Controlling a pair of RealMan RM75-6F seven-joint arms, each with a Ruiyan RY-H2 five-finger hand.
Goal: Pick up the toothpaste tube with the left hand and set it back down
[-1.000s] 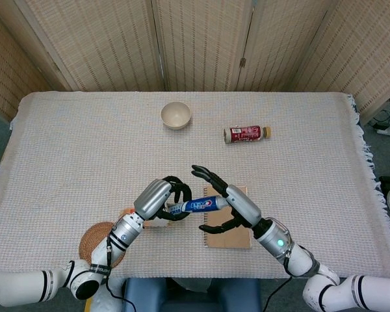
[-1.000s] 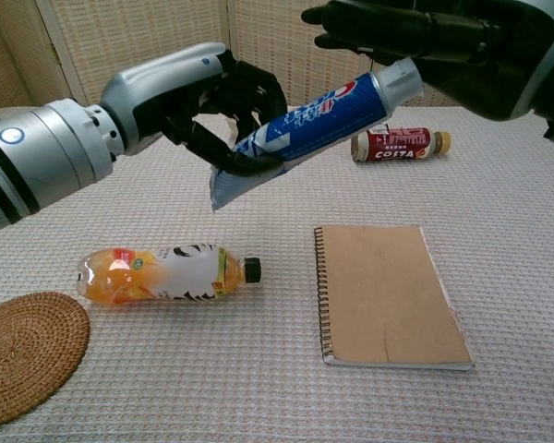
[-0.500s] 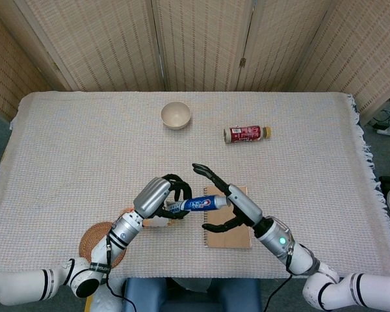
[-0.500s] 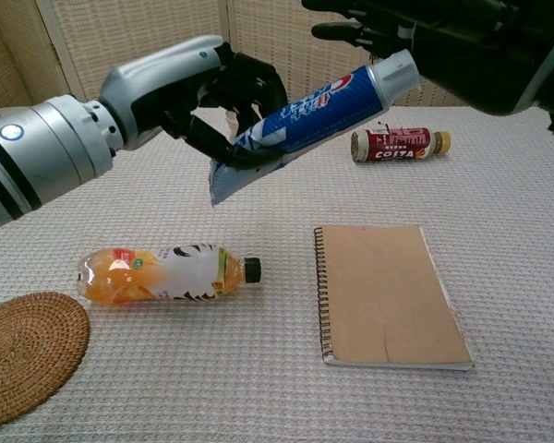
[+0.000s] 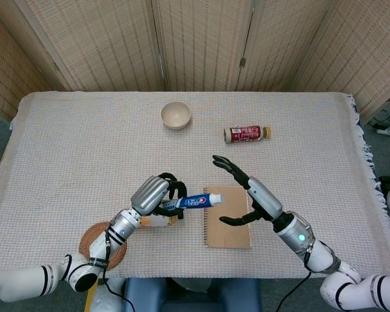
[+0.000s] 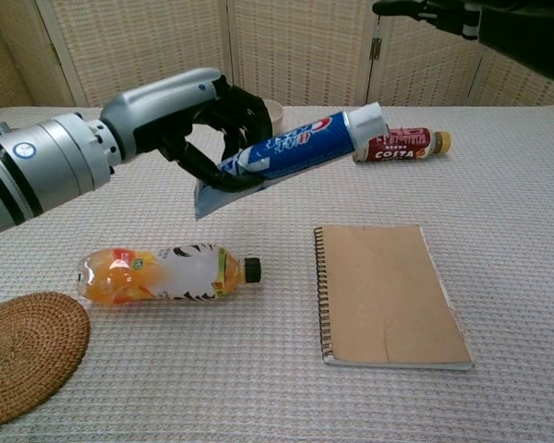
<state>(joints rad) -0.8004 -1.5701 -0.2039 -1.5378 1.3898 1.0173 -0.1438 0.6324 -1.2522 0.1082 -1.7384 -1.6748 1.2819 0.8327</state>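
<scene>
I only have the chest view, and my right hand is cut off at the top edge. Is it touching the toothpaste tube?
Observer: No. The head view shows the right hand open, fingers spread, apart from the toothpaste tube. Only the left hand holds it.
Operator: What is below the right hand?
Observer: From above, it overlaps the far right part of the notebook.
Operator: What is behind my left hand?
Observer: A cream bowl, upright near the table's far edge.
</scene>
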